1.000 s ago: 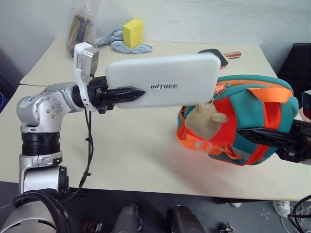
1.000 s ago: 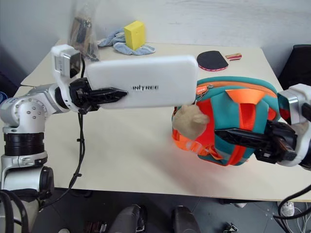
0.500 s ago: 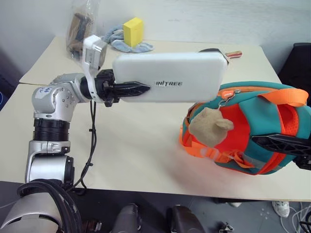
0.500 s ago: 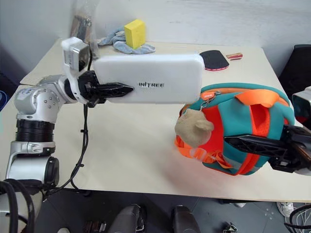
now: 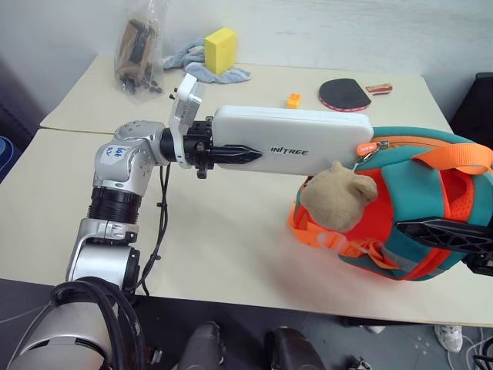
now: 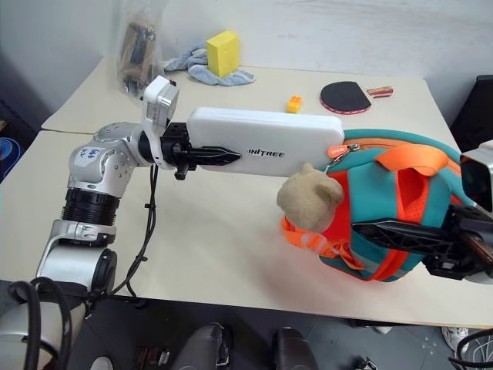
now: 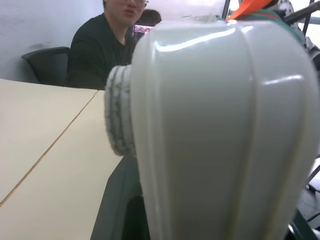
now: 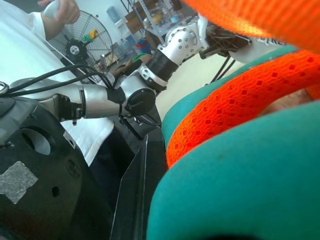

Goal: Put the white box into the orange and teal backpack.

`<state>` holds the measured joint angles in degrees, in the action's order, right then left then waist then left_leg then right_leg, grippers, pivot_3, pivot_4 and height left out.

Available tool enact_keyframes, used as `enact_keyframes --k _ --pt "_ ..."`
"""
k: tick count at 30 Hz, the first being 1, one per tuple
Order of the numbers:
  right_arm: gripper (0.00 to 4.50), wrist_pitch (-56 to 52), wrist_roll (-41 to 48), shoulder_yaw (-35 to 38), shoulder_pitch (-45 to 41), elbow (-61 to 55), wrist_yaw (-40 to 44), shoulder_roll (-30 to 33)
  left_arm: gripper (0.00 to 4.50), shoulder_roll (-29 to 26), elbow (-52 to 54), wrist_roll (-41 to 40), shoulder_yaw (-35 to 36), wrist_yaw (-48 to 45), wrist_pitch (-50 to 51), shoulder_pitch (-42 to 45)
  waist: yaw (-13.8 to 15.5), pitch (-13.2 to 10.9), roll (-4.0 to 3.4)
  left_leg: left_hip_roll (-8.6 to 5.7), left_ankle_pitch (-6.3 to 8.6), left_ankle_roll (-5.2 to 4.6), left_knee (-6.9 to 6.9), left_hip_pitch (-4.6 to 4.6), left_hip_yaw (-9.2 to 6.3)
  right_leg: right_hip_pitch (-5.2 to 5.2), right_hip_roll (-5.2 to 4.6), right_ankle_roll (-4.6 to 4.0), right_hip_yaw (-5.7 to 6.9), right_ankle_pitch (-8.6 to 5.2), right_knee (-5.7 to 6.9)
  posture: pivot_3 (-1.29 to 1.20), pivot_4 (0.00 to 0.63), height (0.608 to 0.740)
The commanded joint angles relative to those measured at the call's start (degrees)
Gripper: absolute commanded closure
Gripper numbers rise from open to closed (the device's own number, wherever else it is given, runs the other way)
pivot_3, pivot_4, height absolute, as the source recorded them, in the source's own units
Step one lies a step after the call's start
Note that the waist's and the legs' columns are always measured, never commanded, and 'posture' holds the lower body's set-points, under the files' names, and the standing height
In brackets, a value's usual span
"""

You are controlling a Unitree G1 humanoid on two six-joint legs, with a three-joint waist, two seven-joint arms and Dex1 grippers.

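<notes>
Halfway there, I reckon: my left gripper (image 5: 231, 153) clamps the white box (image 5: 296, 141) level above the table (image 5: 223, 231), its far end touching the orange and teal backpack (image 5: 400, 208). My right gripper (image 6: 385, 235) pinches the bag. Insertion remains.

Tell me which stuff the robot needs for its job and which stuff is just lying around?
Needed for the job:
- white box, held in the left hand
- orange and teal backpack, gripped by the right hand

Just lying around on the table:
- yellow sponge block on a blue cloth
- ping-pong paddle
- small orange brick
- clear plastic bag
</notes>
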<state>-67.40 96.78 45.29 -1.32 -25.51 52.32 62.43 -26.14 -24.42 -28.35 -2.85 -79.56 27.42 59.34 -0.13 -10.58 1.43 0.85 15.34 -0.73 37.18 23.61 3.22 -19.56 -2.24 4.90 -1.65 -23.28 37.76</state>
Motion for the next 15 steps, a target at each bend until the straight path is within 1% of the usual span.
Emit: enact_keyframes --k 1,7,12,14,15 --pt "4.46 2.3 2.1 1.5 -1.0 -2.4 0.5 1.0 3.26 1.6 0.1 4.1 -4.3 -2.7 -5.2 1.2 0.2 0.0 0.00 0.00 0.00 0.00 0.00 0.00 0.00 0.01 0.00 0.00 0.01 0.00 0.00 0.00 0.150 0.740" --pt "4.46 5.6 -1.9 -4.0 -3.7 -3.9 0.2 -0.2 3.26 8.8 -1.9 8.0 -9.0 -2.5 -9.9 2.8 0.2 0.0 0.01 -0.01 0.06 -0.10 0.06 0.04 0.00 0.01 -0.01 0.02 0.00 0.01 -0.02 0.00 0.150 0.740" --pt "4.46 8.6 -5.0 -8.6 -5.5 -5.3 -0.2 -1.8 3.26 18.5 -4.3 12.0 -12.0 3.4 -13.2 4.1 0.1 0.0 0.03 -0.01 0.06 -0.11 0.05 0.06 -0.01 -0.01 0.02 0.02 0.00 0.01 -0.03 0.00 0.150 0.740" --pt "4.46 9.4 -5.6 -9.5 -5.9 -5.4 -0.5 -2.2 3.26 20.2 -4.9 13.2 -12.3 4.6 -14.0 4.1 0.1 0.0 0.04 -0.01 0.06 -0.11 0.05 0.05 0.00 0.00 0.02 0.02 0.00 0.01 -0.03 0.00 0.150 0.740" --pt "4.46 10.2 -6.7 -10.7 -6.2 -5.8 -1.5 -2.8 3.26 22.0 -4.6 14.1 -13.5 6.0 -13.2 4.0 0.1 0.0 0.04 -0.01 0.06 -0.11 0.05 0.06 0.00 -0.01 0.02 0.02 0.00 0.01 -0.03 0.00 0.150 0.740"
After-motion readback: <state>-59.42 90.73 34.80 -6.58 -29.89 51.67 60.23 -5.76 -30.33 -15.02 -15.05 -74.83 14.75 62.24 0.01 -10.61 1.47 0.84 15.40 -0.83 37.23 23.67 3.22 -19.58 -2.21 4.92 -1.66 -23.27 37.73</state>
